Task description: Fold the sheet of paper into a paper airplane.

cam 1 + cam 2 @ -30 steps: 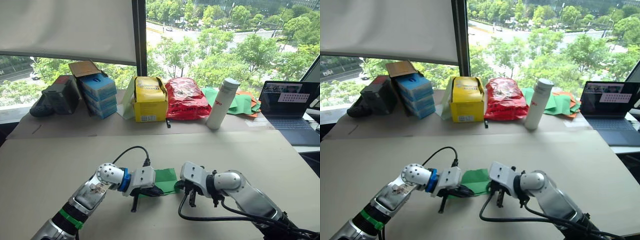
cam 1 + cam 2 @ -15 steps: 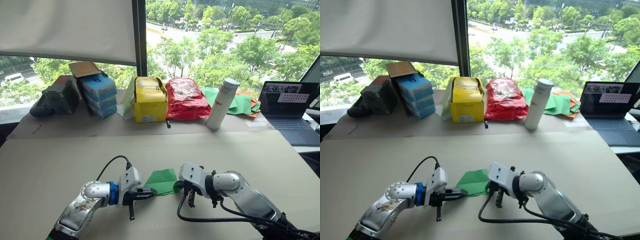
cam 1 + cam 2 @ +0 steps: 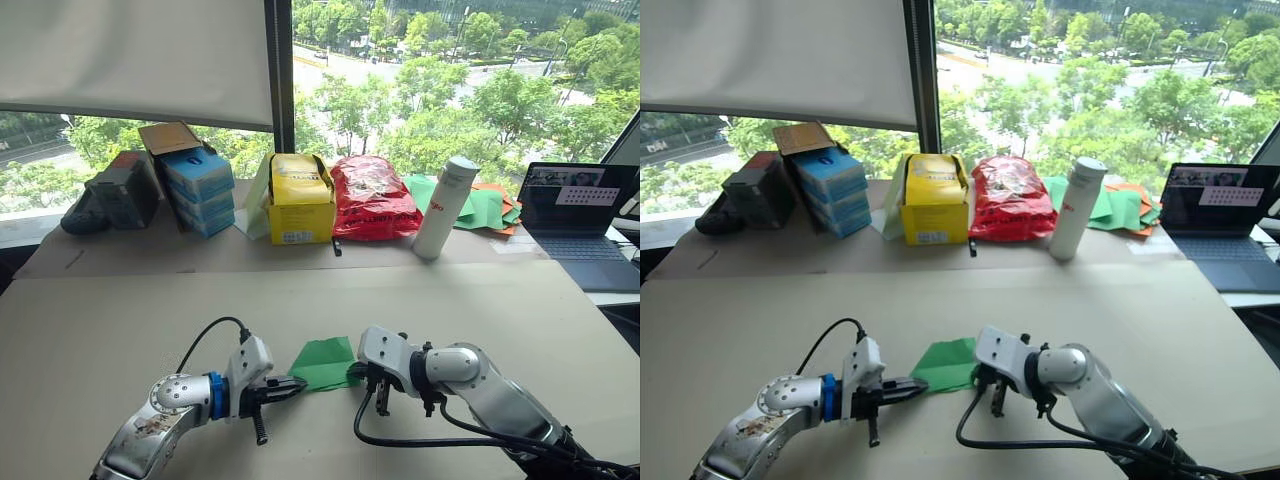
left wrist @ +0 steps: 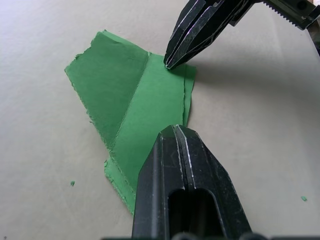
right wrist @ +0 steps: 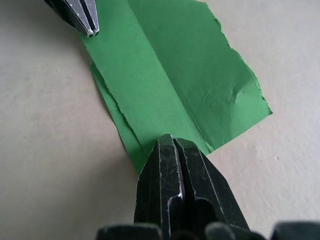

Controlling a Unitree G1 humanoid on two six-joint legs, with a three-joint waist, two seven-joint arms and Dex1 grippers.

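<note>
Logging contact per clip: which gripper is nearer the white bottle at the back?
The right gripper. It sits at the green sheet of paper's right edge, on the white bottle's side; the left gripper is at the sheet's left end, farther away.

You can see the near edge of the sheet of paper [image 4: 145, 115]: the left gripper [image 4: 176, 131] does not cover it. Behind the paper, the laptop [image 3: 580, 225] is cut by the picture's edge, and its screen is too small to read.
</note>
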